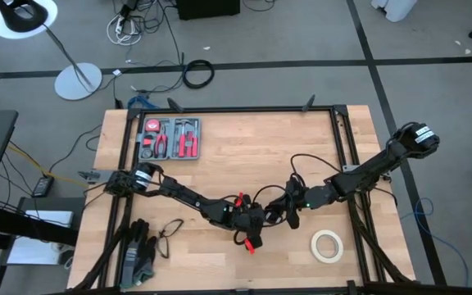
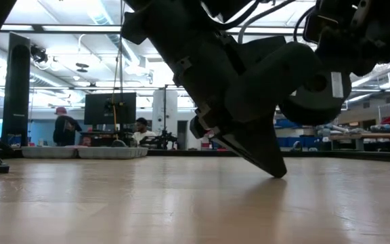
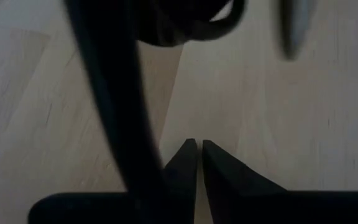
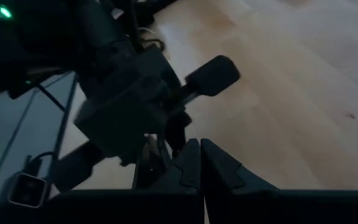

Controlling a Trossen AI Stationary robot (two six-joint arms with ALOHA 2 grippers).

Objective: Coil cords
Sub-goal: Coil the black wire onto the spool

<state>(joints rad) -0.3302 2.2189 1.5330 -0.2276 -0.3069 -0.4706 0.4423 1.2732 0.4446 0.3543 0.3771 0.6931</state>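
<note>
- Cord [image 1: 301, 161] is the job here: a thin black cable lying in loose loops at the centre of the high view, low in the frame, arching up from between the two hands.
- Left hand [image 1: 256, 220] sits just left of centre, low over the worktop [image 1: 244, 147]. Its wrist view shows the fingers [image 3: 185, 163] almost pressed together, with only a slit between them. A dark strand runs past them, but whether it is pinched I cannot tell.
- Right hand [image 1: 289, 209] is just to the right of the left one, nearly touching it. Its fingers [image 4: 188, 165] are pressed together with nothing visible between them.
- Handling, as a guess: the cord looks light and floppy, so it should bend easily but spring out of a loop if let go. A hold on the strand near its chunky end, with the other hand guiding the loops, seems best.
- Further out: a tape roll [image 1: 327, 245] at lower right, a tray of red-handled pliers [image 1: 170, 138] at upper left, and gloves [image 1: 138, 254] at lower left.
</note>
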